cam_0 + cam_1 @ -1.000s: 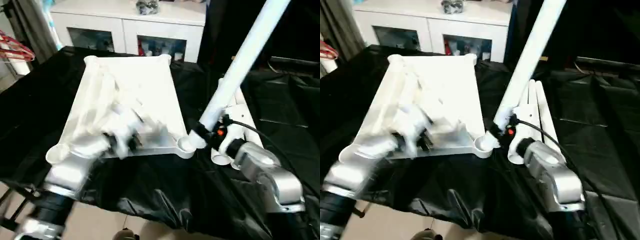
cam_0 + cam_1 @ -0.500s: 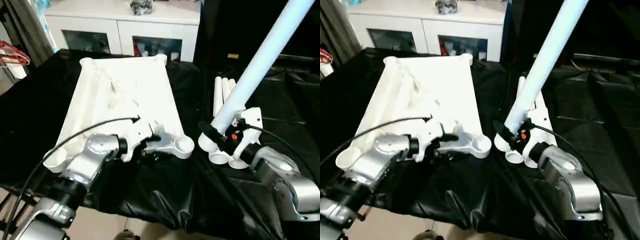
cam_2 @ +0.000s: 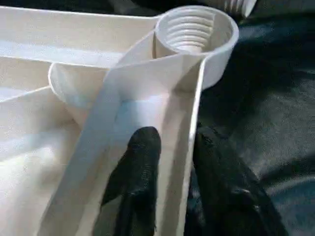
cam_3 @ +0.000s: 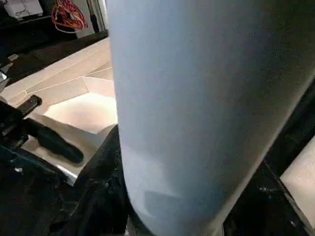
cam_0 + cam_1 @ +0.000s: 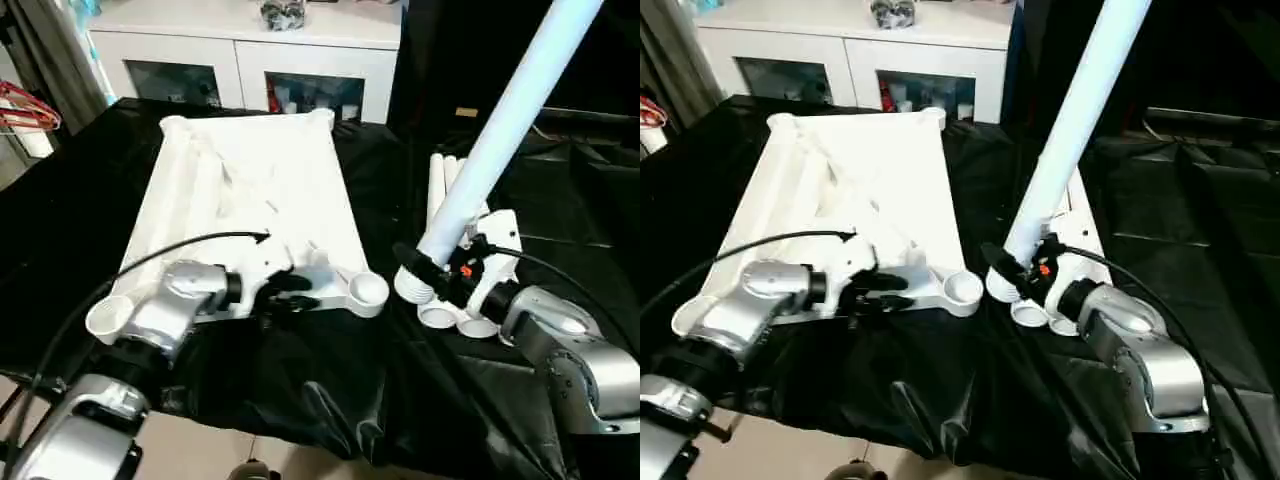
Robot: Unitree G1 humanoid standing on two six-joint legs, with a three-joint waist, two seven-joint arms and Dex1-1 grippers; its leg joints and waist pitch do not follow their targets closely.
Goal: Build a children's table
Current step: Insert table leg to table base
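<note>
Running out of the top of the head views, the leg point(image 5: 500, 130) clamped in the right end effector point(image 5: 432, 272) is cut off, its upper end unseen. That leg tilts upward just beside the tabletop point(image 5: 250, 190), which lies underside up on the black-draped bench point(image 5: 60, 220). The left end effector point(image 3: 170, 162) grips the tabletop's near rim, one finger each side, close to a corner socket point(image 5: 366, 290). Spare legs point(image 5: 440, 185) lie partly hidden behind the raised one. A white cabinet point(image 5: 250, 60) stands beyond.
</note>
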